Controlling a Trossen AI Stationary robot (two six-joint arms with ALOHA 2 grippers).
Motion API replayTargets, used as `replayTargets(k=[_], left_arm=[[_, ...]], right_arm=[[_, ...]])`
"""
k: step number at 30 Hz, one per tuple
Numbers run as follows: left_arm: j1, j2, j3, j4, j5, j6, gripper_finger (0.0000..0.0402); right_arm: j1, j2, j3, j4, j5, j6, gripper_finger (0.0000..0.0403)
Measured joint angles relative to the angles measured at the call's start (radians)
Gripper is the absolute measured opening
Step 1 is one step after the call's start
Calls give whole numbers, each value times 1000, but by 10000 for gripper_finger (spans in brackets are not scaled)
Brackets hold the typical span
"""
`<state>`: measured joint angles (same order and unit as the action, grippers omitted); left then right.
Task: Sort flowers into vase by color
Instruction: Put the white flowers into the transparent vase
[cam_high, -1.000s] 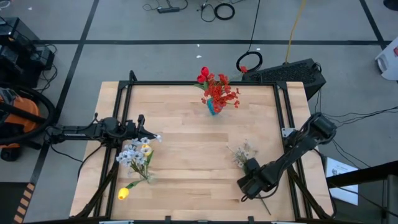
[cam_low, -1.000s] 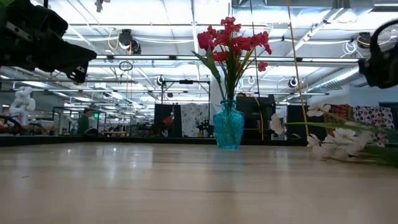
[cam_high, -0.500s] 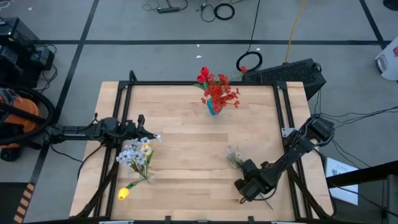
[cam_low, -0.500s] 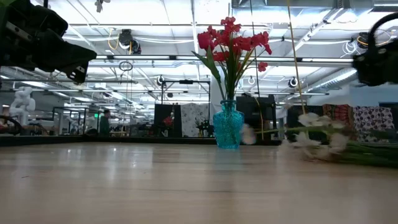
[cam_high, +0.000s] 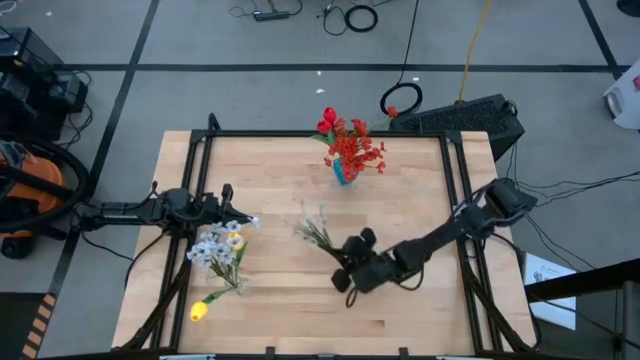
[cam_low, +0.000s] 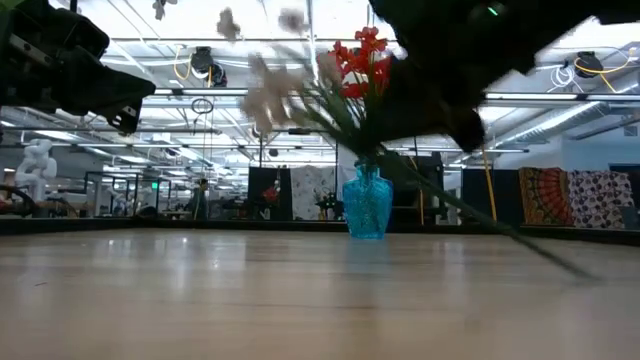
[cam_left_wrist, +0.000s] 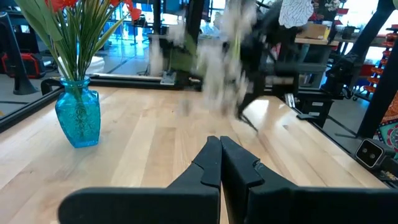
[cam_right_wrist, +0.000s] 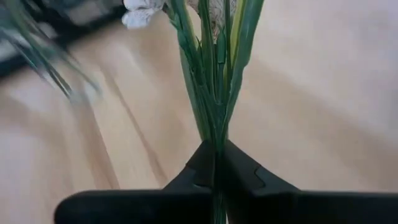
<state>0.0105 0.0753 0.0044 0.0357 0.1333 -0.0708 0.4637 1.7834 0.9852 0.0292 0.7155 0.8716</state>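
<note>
A pale wooden tabletop (cam_high: 290, 285) made of long butcher-block planks sits inside a black metal frame (cam_high: 320, 134). Near the middle of its far edge stands a teal-blue vase (cam_high: 343, 175) filled with red flowers (cam_high: 350, 143); from table height the vase (cam_low: 367, 203) stands upright, its base flat on the wood. Towards the left side, a bunch of pale white-grey blossoms (cam_high: 221, 245) stands up from the surface, what holds it too faint to tell. Just nearer the front edge, a yellow bud (cam_high: 199, 310) leans out over the wood.
</note>
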Motion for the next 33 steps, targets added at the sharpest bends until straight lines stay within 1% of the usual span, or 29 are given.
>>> replayTargets(k=[4,6,9,11,12,14,17,20,22,26,27,31,33], left_arm=[[0,0,0,-1,0,0,2],[0,0,0,-1,0,0,2],[0,0,0,-1,0,0,2],[0,0,0,0,-1,0,2],[0,0,0,0,0,0,2],[0,0,0,0,0,0,2],[0,0,0,0,0,0,2],[0,0,0,0,-1,0,2],[0,0,0,0,-1,0,2],[0,0,0,0,0,0,2],[0,0,0,-1,0,0,2],[0,0,0,0,0,0,2],[0,0,0,0,0,0,2]], right_arm=[[-49,-25,0,258,41,-284,1],[-64,-30,1,426,28,-451,1],[-79,-32,1,672,-109,-646,1],[-87,-26,-9,828,-209,-738,1],[-91,-25,-21,890,-235,-772,1],[-98,-22,-42,993,-268,-826,0],[-110,-22,-50,1094,-278,-880,0],[-135,3,-40,1191,-355,-880,0],[-143,46,-21,1253,-377,-880,0],[-151,144,73,1285,-391,-900,0],[-151,164,103,1284,-415,-909,0],[-155,237,236,1272,-570,-918,0],[-156,267,300,1267,-609,-915,0]])
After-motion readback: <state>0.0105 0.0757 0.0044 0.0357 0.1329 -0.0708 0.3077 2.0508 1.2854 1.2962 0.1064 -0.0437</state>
